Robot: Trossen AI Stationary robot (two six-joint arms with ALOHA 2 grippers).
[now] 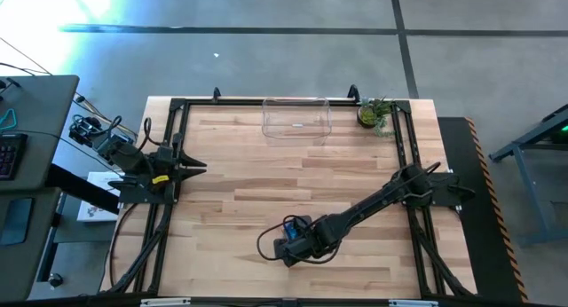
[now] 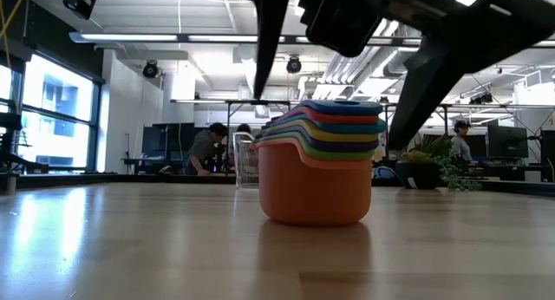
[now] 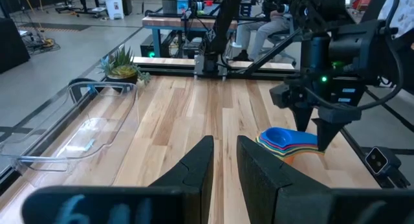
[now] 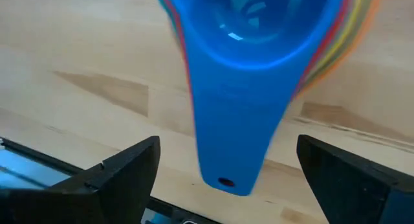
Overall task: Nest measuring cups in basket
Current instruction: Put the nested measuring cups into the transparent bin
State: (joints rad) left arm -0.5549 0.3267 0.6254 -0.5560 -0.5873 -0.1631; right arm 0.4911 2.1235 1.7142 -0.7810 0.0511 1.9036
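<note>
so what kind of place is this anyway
Probably a robotics lab or open workshop: a wooden table framed by dark arm mounts, people at desks with monitors behind, and exposed ceiling ducts.

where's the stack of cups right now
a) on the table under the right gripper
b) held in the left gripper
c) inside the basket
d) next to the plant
a: the stack of cups sits on the bare table beneath the open right gripper, far from the empty basket.
</note>
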